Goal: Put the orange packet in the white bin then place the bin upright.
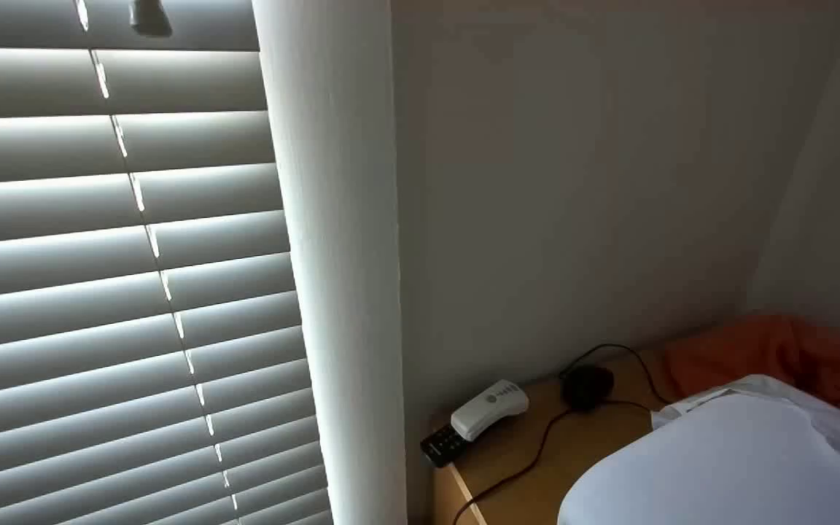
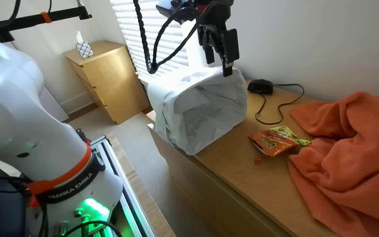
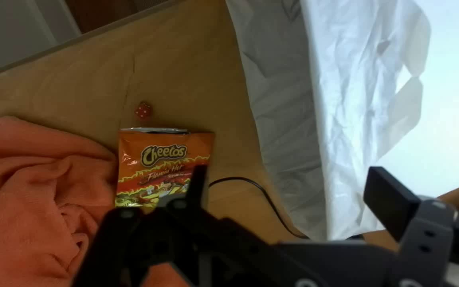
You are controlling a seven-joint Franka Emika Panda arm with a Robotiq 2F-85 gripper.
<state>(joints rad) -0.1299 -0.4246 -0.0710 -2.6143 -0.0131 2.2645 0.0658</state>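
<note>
Lying on the wooden top (image 2: 230,161), the orange packet (image 3: 163,165) is outside the white bin (image 1: 712,467), near its mouth. Bin is on its side, plastic liner (image 2: 206,121) in it. Neither step done, judging by the layout: packet still to go in, then bin to be stood up. Gripper (image 3: 287,177) hangs above, fingers spread, grasping nothing. Orange cloth (image 2: 357,158) just beside packet, maybe touching, can't tell; could get pinched. Red die (image 3: 144,110) near packet's end. Black cord (image 2: 283,105) partly between packet and bin. Loose liner may snag fingers. White remote (image 1: 489,410) overlaps black remote (image 1: 442,448) nearby.
</note>
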